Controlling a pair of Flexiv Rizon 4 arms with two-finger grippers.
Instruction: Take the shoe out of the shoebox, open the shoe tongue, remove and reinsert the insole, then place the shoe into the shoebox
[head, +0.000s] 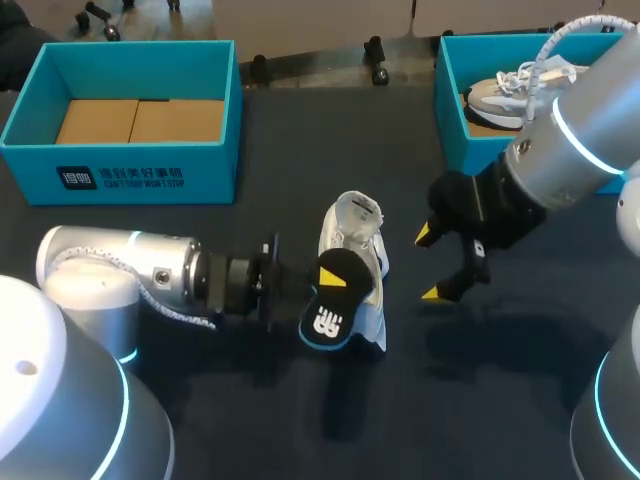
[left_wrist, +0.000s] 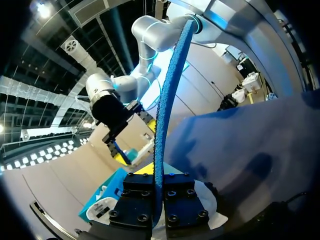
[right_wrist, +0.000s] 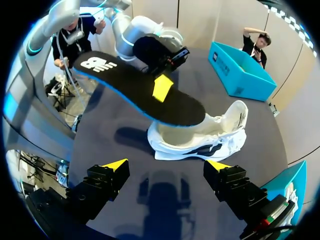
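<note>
Left gripper fingers pinching insole on its edge, above white shoe standing on sole near worktop middle; insole hides part of shoe. Right gripper fingers spread wide, holding nothing, beside shoe. Shoebox at far right corner, partly hidden behind right arm.

1. I see the shoe, white with dark side marks, standing on its sole on the table, mouth open upward and well apart from both boxes.
2. The insole has a black top, blue edge and white logo. It is out of the shoe, pinched in my left gripper just above it.
3. The left shoebox is teal and open, showing a brown cardboard floor.
4. The right shoebox is also teal and holds a second shoe, pale and laced.
</note>
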